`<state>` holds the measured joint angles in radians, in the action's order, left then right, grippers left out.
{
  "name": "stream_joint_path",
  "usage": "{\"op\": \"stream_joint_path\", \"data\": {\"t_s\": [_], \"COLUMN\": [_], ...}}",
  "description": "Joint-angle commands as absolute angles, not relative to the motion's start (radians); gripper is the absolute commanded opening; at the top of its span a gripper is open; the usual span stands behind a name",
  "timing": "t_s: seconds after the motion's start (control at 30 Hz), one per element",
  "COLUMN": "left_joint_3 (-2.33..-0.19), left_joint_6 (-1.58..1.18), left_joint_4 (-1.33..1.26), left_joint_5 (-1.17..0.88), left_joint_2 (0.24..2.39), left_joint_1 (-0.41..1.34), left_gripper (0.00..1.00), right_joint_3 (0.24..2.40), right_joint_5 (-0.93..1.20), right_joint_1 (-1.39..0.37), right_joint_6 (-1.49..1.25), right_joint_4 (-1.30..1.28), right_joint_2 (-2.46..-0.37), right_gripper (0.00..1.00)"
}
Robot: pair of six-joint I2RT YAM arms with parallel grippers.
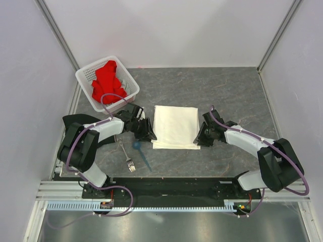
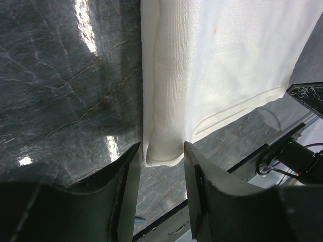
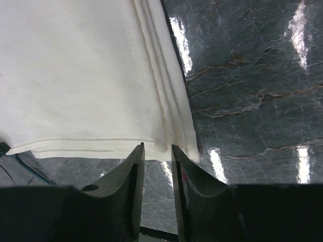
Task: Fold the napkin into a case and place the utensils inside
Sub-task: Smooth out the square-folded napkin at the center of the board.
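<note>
The cream-white napkin [image 1: 175,126] lies folded into a layered rectangle in the middle of the table. My left gripper [image 1: 149,135] is open at its near left corner; in the left wrist view the rounded folded corner [image 2: 162,151] sits just at the gap between the fingertips [image 2: 135,156]. My right gripper [image 1: 199,139] is open, its jaws a narrow gap apart, at the near right corner, where the stacked layer edges [image 3: 174,126] meet the fingertips [image 3: 139,154]. The silver fork [image 1: 127,156] and the blue spoon [image 1: 142,154] lie on the table near the left arm.
A white perforated basket [image 1: 83,75] holding a red cloth [image 1: 107,81] stands at the back left. Grey walls enclose the table on three sides. The black rail with the arm bases runs along the near edge.
</note>
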<state>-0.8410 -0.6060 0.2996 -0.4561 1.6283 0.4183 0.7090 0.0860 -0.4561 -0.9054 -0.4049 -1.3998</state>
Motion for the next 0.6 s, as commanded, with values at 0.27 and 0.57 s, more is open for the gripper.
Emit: {"op": "stream_joint_path", "data": {"t_s": [0.27,0.57], "left_joint_3": [-0.834,-0.828], "left_joint_6": [-0.609,-0.609], "left_joint_4": [0.262,0.259], "left_joint_5": [-0.489,-0.492], "left_joint_2": [1.597,1.601], "left_joint_1": [0.420,0.420], "left_gripper": [0.46,0.47], "right_joint_3": [0.715,0.729], "right_joint_5": [0.035,0.015], "right_joint_1": [-0.485,-0.492], "right_joint_6": [-0.913,-0.917], "right_joint_4": [-0.407,-0.399], "right_joint_2": [-1.428,-1.453], "right_gripper": [0.36,0.30]}}
